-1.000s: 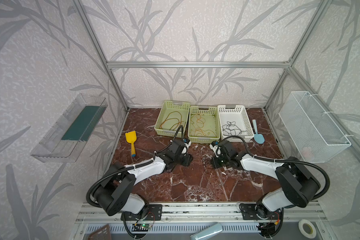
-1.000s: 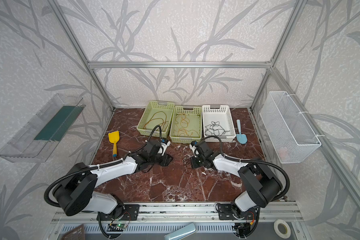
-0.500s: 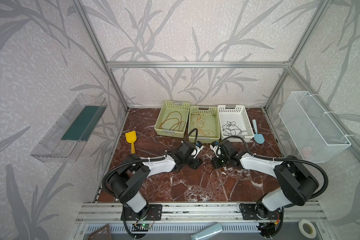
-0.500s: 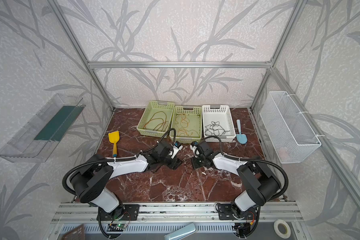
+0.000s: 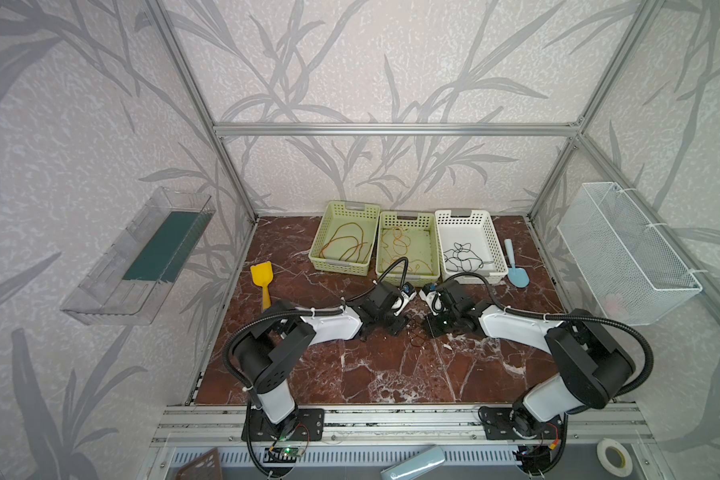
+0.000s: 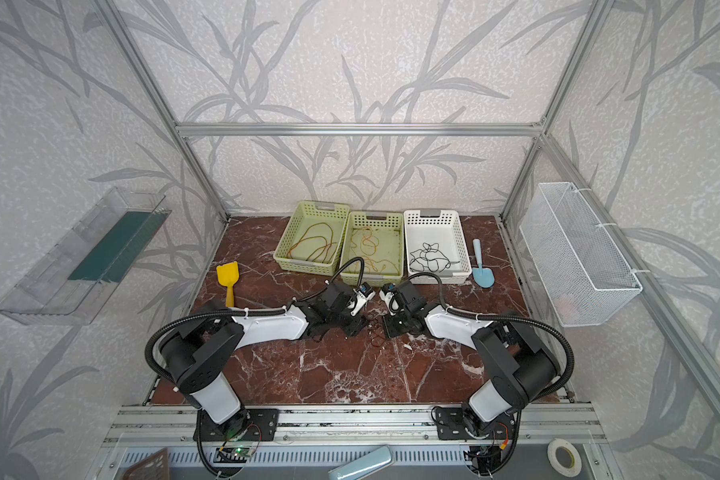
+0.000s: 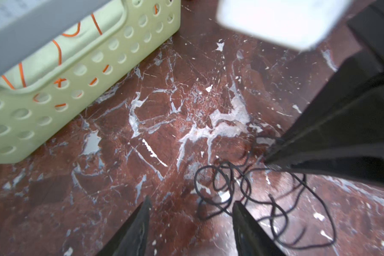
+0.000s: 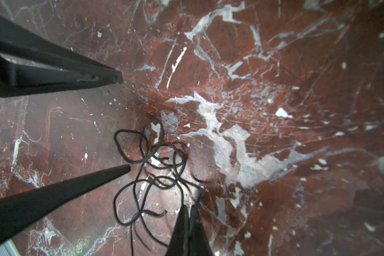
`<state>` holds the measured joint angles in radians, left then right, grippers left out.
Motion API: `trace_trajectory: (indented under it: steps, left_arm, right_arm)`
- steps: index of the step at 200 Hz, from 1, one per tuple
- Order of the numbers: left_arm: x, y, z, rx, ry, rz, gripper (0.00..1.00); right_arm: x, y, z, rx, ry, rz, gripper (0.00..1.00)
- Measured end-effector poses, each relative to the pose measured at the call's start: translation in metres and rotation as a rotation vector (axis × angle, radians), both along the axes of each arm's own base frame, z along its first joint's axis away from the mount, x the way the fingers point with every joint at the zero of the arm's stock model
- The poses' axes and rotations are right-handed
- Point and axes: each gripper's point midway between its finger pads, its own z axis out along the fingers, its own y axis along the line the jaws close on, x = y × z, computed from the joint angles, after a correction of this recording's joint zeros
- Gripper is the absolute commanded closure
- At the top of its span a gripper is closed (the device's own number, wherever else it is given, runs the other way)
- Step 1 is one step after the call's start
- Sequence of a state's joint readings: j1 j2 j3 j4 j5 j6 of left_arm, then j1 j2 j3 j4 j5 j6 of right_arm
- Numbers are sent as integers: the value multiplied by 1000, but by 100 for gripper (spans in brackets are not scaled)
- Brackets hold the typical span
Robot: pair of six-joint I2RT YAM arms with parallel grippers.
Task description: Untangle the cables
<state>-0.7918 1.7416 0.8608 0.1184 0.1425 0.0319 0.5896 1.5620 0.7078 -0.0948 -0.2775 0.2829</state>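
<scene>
A small tangle of thin black cable (image 8: 151, 159) lies on the marble table (image 5: 391, 374) between both grippers, seen in both top views (image 5: 414, 332) (image 6: 376, 332) and in the left wrist view (image 7: 242, 188). Dark reddish strands show within it. My right gripper (image 8: 187, 207) is shut on a black strand at the tangle's edge (image 5: 431, 328). My left gripper (image 7: 191, 201) is open, and the tangle reaches one of its fingertips (image 7: 235, 205) (image 5: 395, 328). Orange cables (image 5: 346, 243) (image 5: 400, 245) lie in two green baskets, another black cable (image 5: 464, 255) in a white one.
The green baskets (image 5: 344, 206) (image 5: 408, 215) and white basket (image 5: 466, 213) stand in a row at the back. A yellow scoop (image 5: 262, 278) lies at the left, a blue scoop (image 5: 516, 270) at the right. A wire basket (image 5: 628, 253) hangs on the right wall.
My left arm has swung right to the table's middle, bringing its open gripper up to the tangle opposite the right gripper. The right arm has barely moved.
</scene>
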Motion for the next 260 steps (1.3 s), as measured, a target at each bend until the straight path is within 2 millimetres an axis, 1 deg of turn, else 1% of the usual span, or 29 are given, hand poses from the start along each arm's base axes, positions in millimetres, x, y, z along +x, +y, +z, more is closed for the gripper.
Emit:
trace_trajectory:
  steps: [30,48,59,70,95,110,130,147,163,193,206,218,236,260]
  left_arm:
    - [1,-4,-11,11,18,-11,61]
    - [2,-6,-14,12,21,-16,81]
    - [2,-6,-13,5,21,-13,89]
    - [3,-7,-12,2,16,-11,100]
    - [8,-6,-7,-10,3,25,100]
    - [13,-1,4,-16,-25,64,100]
    - [14,11,26,-36,-76,114,100]
    - [15,24,50,-69,-124,161,100]
    - [16,34,72,-111,-164,203,100]
    - [13,39,115,-223,-221,229,100]
    - [12,38,127,-254,-234,227,100]
    - [12,39,134,-266,-243,227,100]
    - [9,41,139,-267,-246,226,100]
    - [5,47,149,-271,-261,216,100]
  right_arm:
    - [0,0,0,2,2,1,98]
    - [1,-1,0,3,1,-3,98]
    - [1,-1,1,4,0,-5,98]
    - [1,-2,2,5,-1,-7,98]
    - [2,-4,9,10,-14,-12,98]
    - [5,-8,18,21,-32,-28,98]
    - [12,-24,30,35,-63,-83,98]
    - [16,-41,37,40,-78,-131,97]
    - [19,-51,41,40,-86,-156,97]
    - [16,-42,47,71,-101,-86,95]
    - [17,-40,50,82,-110,-75,96]
    - [20,-39,52,89,-122,-74,95]
    - [23,-39,56,94,-141,-90,95]
    - [30,-44,73,114,-195,-132,95]
